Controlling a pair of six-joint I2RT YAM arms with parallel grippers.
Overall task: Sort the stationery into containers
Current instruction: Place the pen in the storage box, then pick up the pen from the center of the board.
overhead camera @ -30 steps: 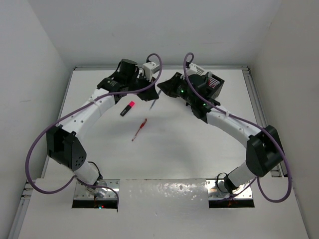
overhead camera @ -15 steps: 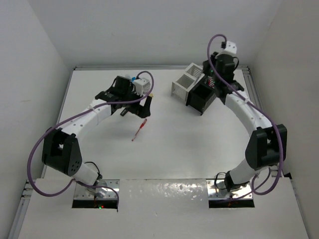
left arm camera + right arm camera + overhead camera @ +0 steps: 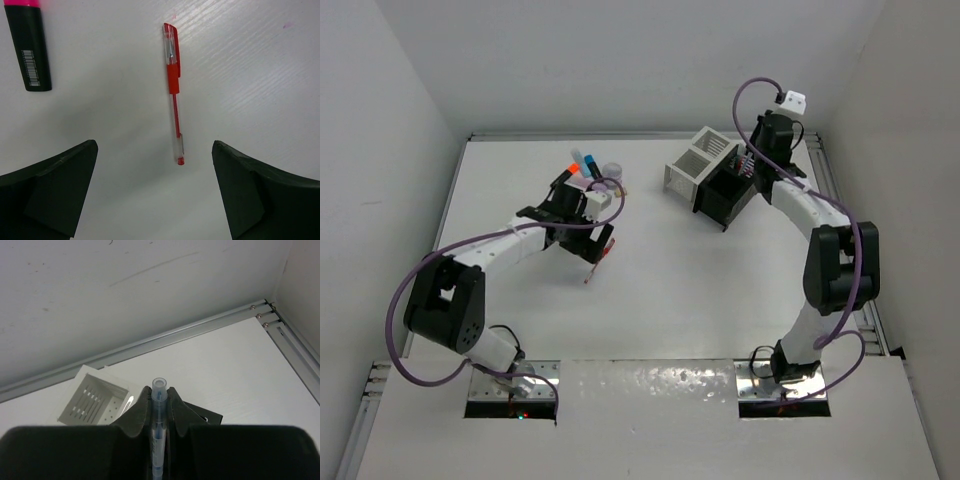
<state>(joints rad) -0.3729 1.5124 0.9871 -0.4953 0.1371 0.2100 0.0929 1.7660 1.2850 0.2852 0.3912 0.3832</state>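
Clear pen (image 3: 158,390) was pinched by right gripper (image 3: 159,396), black box (image 3: 725,197) seemingly beneath, release due; left gripper (image 3: 152,167) was spread over red pen (image 3: 173,100).

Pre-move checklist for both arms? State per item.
1. Left end effector open: ok.
2. Red pen lying flat between its fingers, nothing on top of it: ok.
3. Highlighter apart from the red pen and outside the fingers' path: ok.
4. Right end effector shut on clear pen, with the pen standing across the fingers, pointing down: ok.
5. Clear pen lined up over the black box opening: cannot tell. The fingers hide most of the box in the right wrist view, and the top view shows the end effector only near its far edge.
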